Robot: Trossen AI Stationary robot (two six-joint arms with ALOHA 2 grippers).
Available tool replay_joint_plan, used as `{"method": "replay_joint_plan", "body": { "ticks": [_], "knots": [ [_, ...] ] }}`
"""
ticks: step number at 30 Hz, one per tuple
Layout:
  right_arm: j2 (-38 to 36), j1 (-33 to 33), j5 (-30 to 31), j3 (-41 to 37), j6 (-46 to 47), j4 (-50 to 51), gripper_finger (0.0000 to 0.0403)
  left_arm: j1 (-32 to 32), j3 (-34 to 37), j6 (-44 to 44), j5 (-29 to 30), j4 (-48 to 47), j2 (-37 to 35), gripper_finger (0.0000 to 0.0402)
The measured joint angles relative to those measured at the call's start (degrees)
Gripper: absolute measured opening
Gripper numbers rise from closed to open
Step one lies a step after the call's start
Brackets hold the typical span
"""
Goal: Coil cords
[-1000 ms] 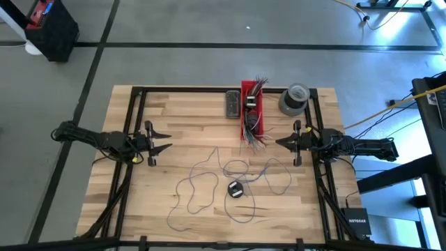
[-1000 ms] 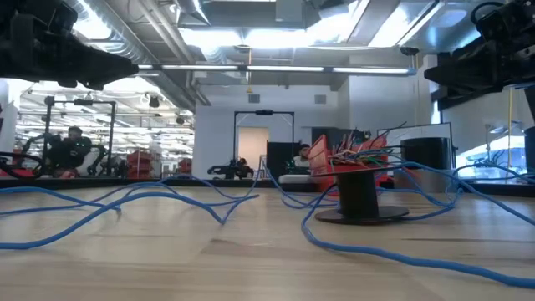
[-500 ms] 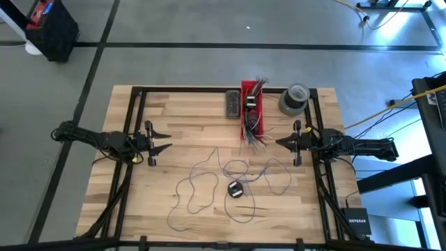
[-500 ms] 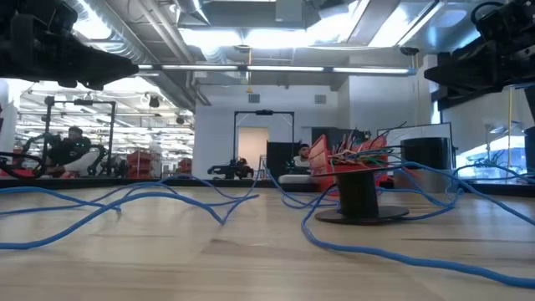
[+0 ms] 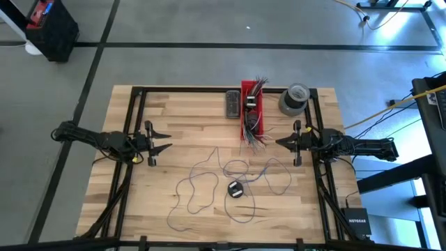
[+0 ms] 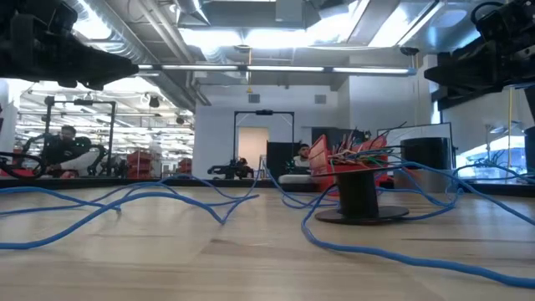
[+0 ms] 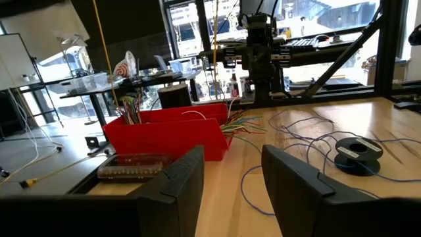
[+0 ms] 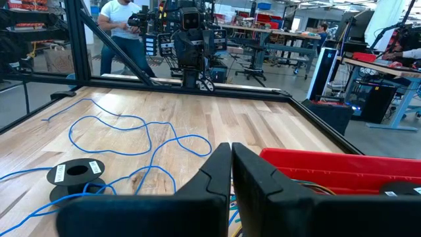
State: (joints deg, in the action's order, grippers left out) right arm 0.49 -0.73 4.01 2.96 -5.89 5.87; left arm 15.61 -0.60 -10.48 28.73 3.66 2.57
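Looking down at my table [image 5: 174, 111]: both arms parked at opposite sides, nothing held. My left gripper [image 5: 164, 140] sits over the table's left edge, fingers [image 7: 181, 181] spread apart w/ a clear gap, pointing toward the middle. My right gripper [image 5: 279, 142] is over the right edge, fingers [image 8: 214, 174] pressed together, empty, pointing back at the left one.

Cords [image 5: 202, 183] lie loose on the wood btwn the two grippers, toward the near half of the table: thin tangled loops, uncoiled, lying clear of the red bin [image 5: 251, 104], around a small black spool [image 5: 236, 189]. Spool sits flat amid the loops, approx centre of the tangle. In low view the blue strands snake across the tabletop and around the spool [image 6: 358, 196]. Neither gripper touches any cord; both well apart from the tangle.

Red bin stands at the far middle w/ a bunch of multicoloured wire ends [image 5: 253, 139] spilling out its near end. Dark flat box [image 5: 231, 104] just left of the bin, grey tape roll [image 5: 293, 99] at the far right corner.

Bkgd: a person [image 8: 122, 29] in a white top stands beyond the table in right wrist view.
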Motion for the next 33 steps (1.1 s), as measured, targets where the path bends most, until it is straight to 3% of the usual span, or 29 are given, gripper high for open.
{"method": "replay_joint_plan", "body": {
  "ticks": [12,23,29,33],
  "knots": [
    [0.0,0.0,0.4,-0.3,0.4,-2.1,0.0019,0.0,0.0,0.0,0.0,0.0,0.0,0.0146],
    [0.0,0.0,-0.8,-0.3,16.3,-4.4,0.0019,0.0,0.0,1.0,0.0,0.6,0.0,0.0146],
    [0.0,0.0,0.2,-0.1,15.9,-6.6,0.0019,-0.1,0.0,13.4,0.1,10.1,0.0,0.0146],
    [0.0,0.0,-0.4,-0.1,15.8,-8.2,0.0019,-0.1,0.0,15.8,-2.0,18.1,0.5,0.0146]
  ]
}}
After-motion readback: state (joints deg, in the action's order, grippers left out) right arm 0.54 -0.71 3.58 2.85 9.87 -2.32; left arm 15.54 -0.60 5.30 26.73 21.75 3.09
